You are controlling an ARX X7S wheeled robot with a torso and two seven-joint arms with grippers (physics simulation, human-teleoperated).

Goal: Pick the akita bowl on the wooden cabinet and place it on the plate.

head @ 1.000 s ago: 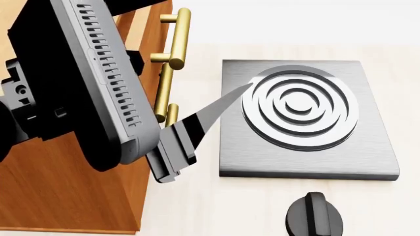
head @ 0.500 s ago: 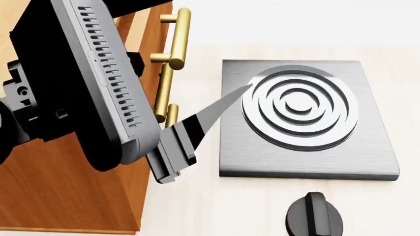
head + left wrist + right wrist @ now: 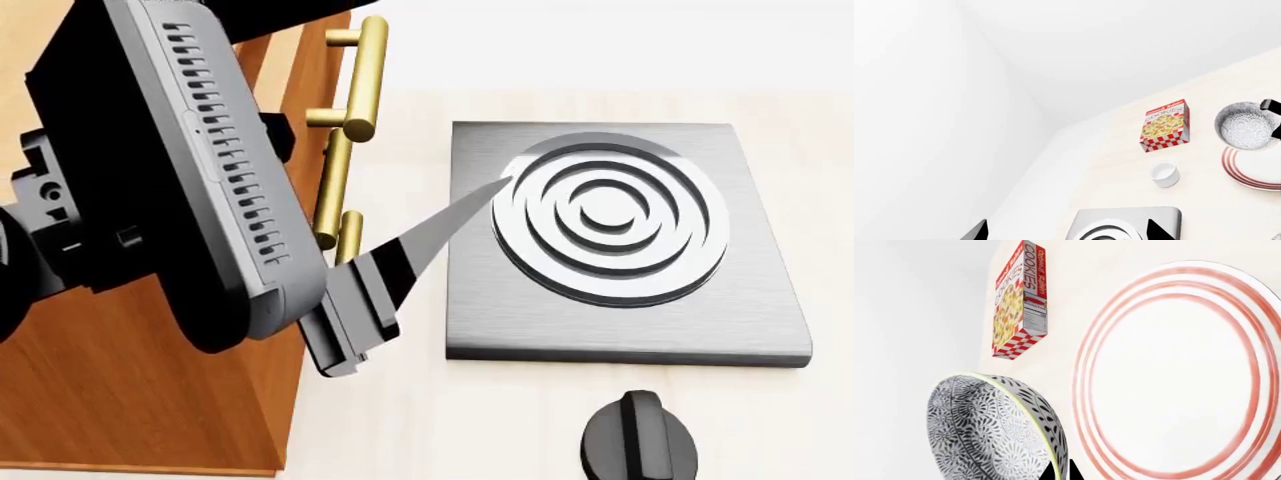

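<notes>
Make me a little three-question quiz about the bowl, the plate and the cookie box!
1. True or false: the akita bowl already sits on the plate.
2. Which gripper holds the bowl: A) left, B) right?
3. Fill in: the big word on the cookie box is ____.

Key:
1. False; it is still held beside the plate, its rim pinched by the right gripper.
2. B.
3. COOKIES.
</notes>
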